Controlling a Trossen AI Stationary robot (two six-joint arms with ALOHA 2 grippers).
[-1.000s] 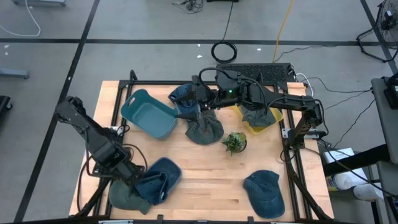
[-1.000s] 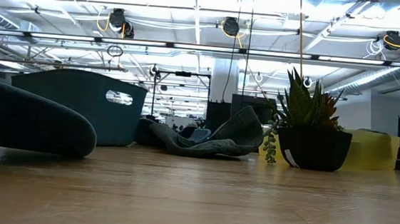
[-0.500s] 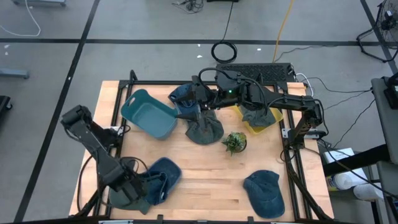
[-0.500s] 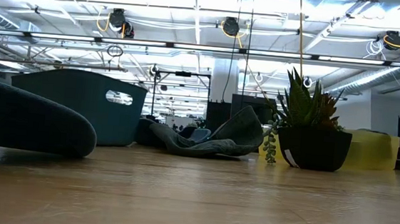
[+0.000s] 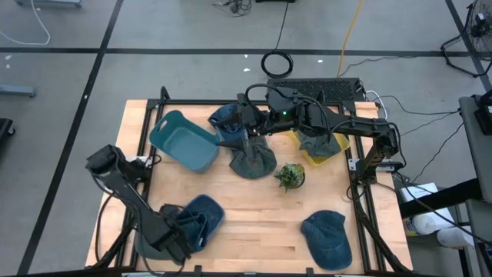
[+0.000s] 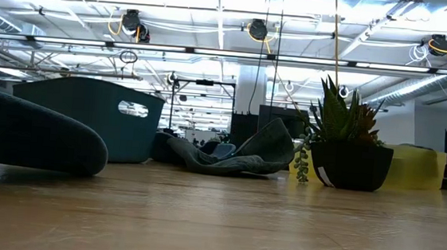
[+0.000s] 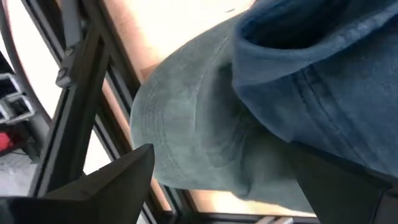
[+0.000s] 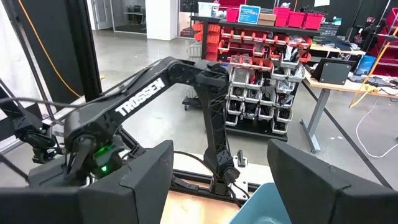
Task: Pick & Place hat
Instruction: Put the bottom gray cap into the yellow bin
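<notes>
Several hats lie on the wooden table. At the near-left corner a blue denim hat (image 5: 201,218) overlaps a grey-green hat (image 5: 151,242). My left gripper (image 5: 174,243) is open and hangs low over these two. In the left wrist view, its gap (image 7: 227,186) frames the grey-green hat (image 7: 186,137), with the denim hat (image 7: 311,68) lying over that hat's far part. My right gripper (image 5: 234,137) is open (image 8: 217,180) and held level near the far edge, above another grey-green hat (image 5: 252,160) (image 6: 241,154). My left gripper has one finger (image 7: 106,183) on either side of the grey-green hat's crown, coming from above. I cannot tell whether the fingers touch the cloth.
A teal bin (image 5: 184,140) stands upright at the far left, and a yellow bin (image 5: 327,154) with a hat in it sits far right. A potted plant (image 5: 290,175) stands in the middle. More blue hats lie near right (image 5: 329,237) and at the far edge (image 5: 227,119).
My left gripper has moved toward the table's near edge and slightly right, coming down over the two hats at the near-left corner, while its elbow swung right. The hats have not visibly moved.
</notes>
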